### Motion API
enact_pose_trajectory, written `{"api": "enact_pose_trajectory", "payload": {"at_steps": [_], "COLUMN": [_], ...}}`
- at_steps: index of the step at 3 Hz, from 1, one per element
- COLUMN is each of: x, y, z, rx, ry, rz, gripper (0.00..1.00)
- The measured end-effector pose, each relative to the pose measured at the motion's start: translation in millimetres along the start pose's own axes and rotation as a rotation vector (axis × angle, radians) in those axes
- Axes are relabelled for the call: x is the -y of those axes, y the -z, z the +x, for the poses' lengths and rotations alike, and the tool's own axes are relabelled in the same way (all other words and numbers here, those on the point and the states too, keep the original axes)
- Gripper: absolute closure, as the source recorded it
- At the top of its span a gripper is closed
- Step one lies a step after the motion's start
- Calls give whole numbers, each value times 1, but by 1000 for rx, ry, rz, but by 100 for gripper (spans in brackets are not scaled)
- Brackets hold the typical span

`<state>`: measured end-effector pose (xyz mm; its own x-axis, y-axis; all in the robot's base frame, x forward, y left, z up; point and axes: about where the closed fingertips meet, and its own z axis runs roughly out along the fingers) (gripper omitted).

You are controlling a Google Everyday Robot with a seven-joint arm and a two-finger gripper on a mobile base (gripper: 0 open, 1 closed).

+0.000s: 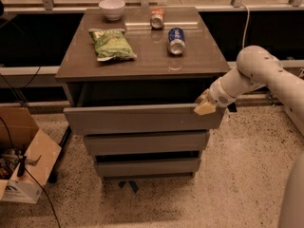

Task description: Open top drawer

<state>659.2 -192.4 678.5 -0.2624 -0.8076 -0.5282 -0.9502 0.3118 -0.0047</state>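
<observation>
Found pincer (pixel 205 107) at right upper corner of top drawer (pixel 137 118), seemingly touching its front edge; could not tell its opening or hold. Saw drawer partly out under bench (pixel 142 61), long axis left-right; probably needed pulling straight toward camera.

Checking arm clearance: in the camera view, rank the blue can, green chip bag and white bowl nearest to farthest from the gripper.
Gripper at the right end of the grey-brown top drawer.
1. Blue metal can, lying right of centre on top.
2. Green crinkled chip bag, left side.
3. White round bowl, back left corner.
</observation>
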Motion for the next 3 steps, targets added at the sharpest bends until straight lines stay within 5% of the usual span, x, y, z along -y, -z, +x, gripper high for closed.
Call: {"api": "enact_pose_trajectory", "payload": {"at_steps": [3], "x": [-4], "y": [-3], "z": [-7], "rx": [-28], "ry": [24], "rz": [-32], "gripper": [27]}}
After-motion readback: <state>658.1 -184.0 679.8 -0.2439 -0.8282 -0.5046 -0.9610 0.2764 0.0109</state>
